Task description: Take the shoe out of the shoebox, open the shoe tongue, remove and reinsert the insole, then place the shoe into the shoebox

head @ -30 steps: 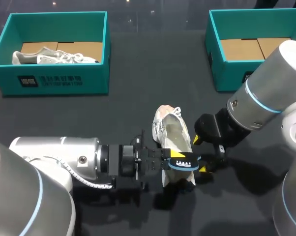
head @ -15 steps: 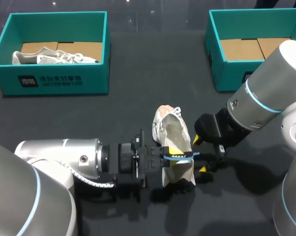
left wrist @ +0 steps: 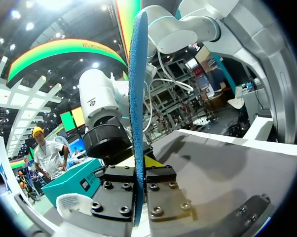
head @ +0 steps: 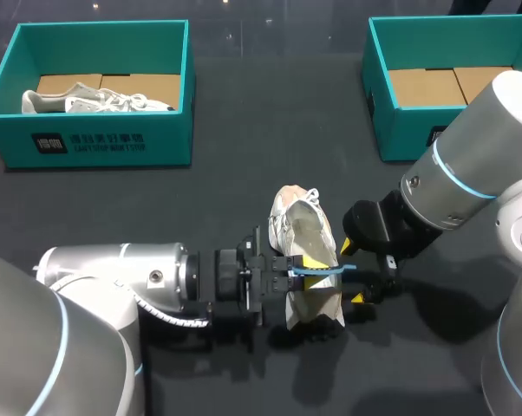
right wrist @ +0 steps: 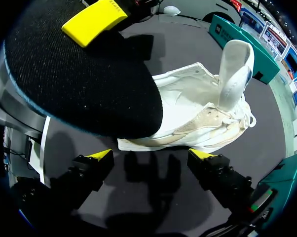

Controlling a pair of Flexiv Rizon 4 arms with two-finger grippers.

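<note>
Insole [left wrist: 137, 98]: turned from flat to edge-on, above heel of shoe [head: 301, 227].
Left gripper [head: 301, 270]: clamped on it, crept right.
Right gripper [right wrist: 153, 157]: apart, beside shoe.
Meaning: reinsertion likely starting.

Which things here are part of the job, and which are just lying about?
Job: shoe; insole held in left end effector; open right end effector; right box.
Lying about: left box; second shoe inside it.

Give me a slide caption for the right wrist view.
Open right tool faces the white shoe; left tool holds the insole beside it.
</note>
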